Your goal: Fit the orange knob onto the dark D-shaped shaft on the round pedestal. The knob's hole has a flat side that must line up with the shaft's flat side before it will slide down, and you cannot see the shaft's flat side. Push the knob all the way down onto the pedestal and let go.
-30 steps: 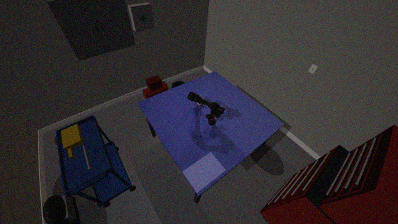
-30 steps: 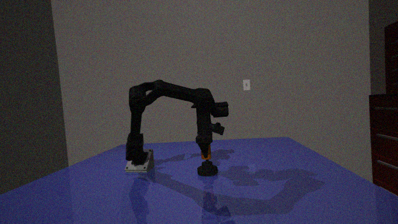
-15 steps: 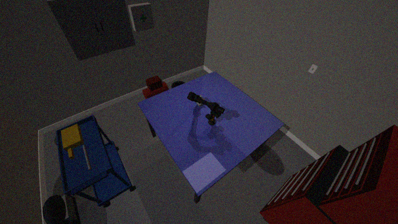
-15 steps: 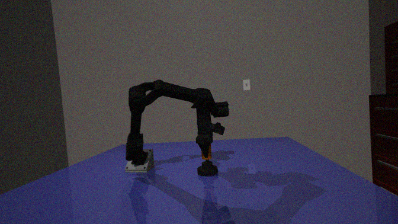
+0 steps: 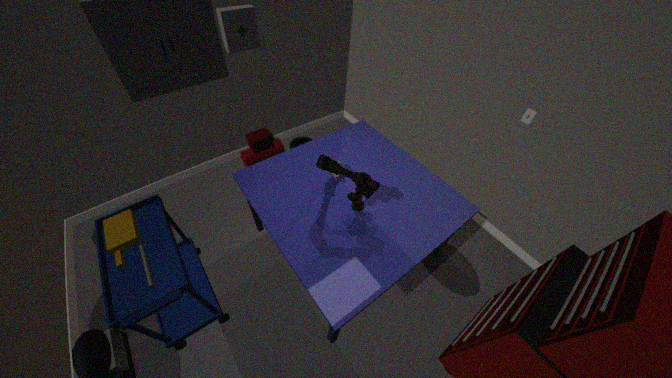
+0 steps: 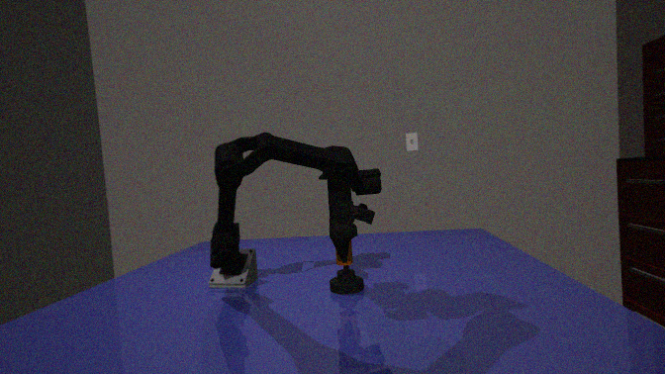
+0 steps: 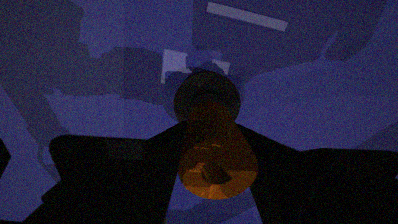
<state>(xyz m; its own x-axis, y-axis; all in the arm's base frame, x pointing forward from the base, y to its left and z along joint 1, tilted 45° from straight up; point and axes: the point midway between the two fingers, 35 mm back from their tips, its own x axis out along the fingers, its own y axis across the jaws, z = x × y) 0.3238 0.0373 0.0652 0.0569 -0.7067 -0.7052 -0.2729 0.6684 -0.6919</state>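
Observation:
The orange knob (image 6: 347, 260) (image 7: 217, 191) is upright between the fingertips of my gripper (image 6: 344, 256) (image 7: 210, 127), which is shut on it. The round dark pedestal (image 5: 357, 206) (image 6: 346, 285) (image 7: 184, 95) stands on the table below. In the exterior view the knob's lower edge is right at the top of the short shaft (image 6: 345, 269), well above the pedestal's base; whether they touch I cannot tell. In the wrist view the knob covers the shaft and part of the pedestal. The knob's near face shows a dark angular opening. The shaft's flat side is hidden.
The blue table (image 5: 280, 200) (image 6: 163, 317) carries the arm's pale base plate (image 6: 228, 284), left of the pedestal in the exterior view. A pale rectangle (image 5: 345, 292) lies at one table corner. A blue cart (image 5: 150, 270) and red drawer cabinets (image 5: 615, 345) stand off the table.

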